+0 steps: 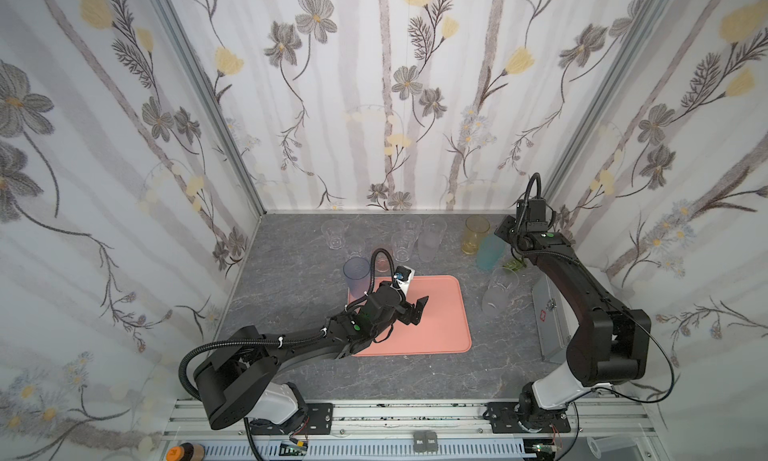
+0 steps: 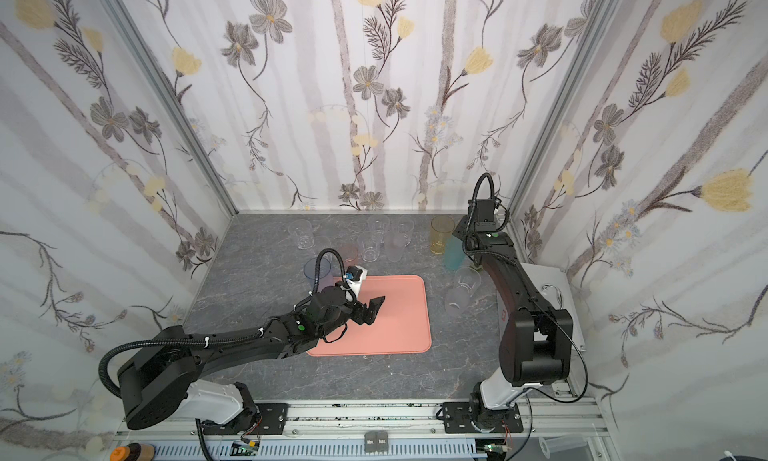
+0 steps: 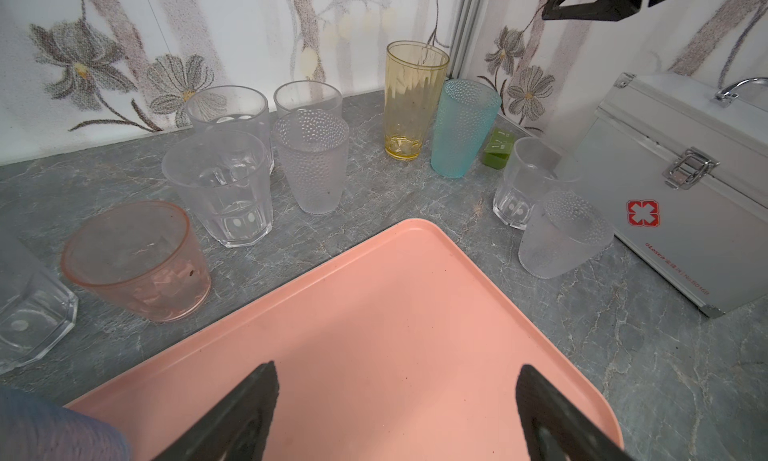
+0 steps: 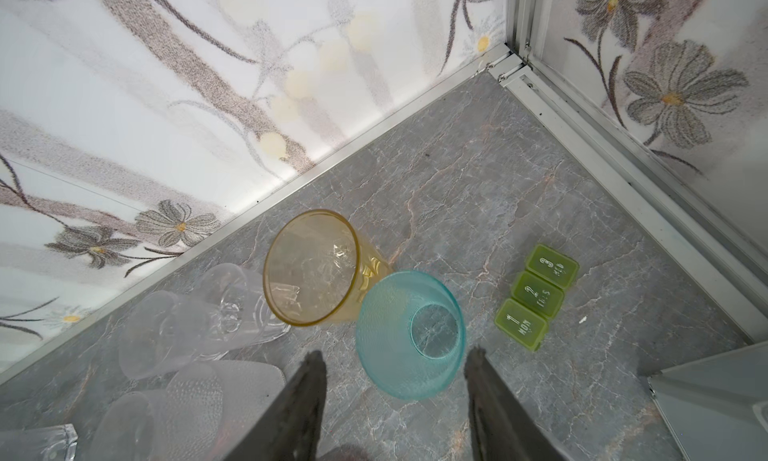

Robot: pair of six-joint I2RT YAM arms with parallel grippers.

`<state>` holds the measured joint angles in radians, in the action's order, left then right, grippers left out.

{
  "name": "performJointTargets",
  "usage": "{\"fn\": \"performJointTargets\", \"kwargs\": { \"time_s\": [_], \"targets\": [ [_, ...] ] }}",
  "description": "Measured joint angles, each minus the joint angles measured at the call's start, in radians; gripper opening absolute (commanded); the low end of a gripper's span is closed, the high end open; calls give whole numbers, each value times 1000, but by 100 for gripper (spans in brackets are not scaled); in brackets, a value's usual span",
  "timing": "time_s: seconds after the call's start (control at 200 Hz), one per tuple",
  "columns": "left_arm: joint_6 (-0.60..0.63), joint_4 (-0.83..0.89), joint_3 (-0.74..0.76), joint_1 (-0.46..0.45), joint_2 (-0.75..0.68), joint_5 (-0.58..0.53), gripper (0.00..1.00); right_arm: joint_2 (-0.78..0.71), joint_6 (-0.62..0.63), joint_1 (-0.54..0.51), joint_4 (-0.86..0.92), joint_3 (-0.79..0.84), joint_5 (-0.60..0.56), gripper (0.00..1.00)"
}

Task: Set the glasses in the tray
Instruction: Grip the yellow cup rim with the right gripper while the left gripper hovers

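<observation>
Pink tray lay flat | left gripper was apart over it, empty | right gripper was apart, aimed at teal glass

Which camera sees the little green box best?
Right wrist view: the green box lies unhidden, its three numbered lids readable. Left wrist view shows it small beside the teal glass; in a top view only a sliver.

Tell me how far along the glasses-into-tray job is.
Barely started. Done: one blue tumbler seems to stand on a corner of the tray. In hand: nothing; left pincer open over the tray, right pincer open above the teal tumbler. Left: that one, the amber tumbler, the pink tumbler, the clear and frosted tumblers.
</observation>
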<state>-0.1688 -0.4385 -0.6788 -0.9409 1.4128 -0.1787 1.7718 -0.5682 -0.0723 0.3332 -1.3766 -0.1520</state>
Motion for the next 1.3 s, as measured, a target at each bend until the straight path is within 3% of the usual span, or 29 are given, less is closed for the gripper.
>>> {"fn": "performJointTargets", "kwargs": {
  "time_s": [0.34, 0.575, 0.884, 1.299],
  "targets": [
    [-2, 2, -8, 0, 24, -2, 92, 204, -33, 12, -18, -193, 95, 51],
    [-12, 85, -73, 0, 99, -4, 93, 318, -33, 14, 1, -278, 146, 44],
    [-21, 133, -79, 0, 114, -1, 93, 376, -16, 15, 41, -315, 124, 40],
    [-22, 144, -80, 0, 114, 9, 93, 417, 5, 16, 62, -315, 119, 22]
  ]
}}
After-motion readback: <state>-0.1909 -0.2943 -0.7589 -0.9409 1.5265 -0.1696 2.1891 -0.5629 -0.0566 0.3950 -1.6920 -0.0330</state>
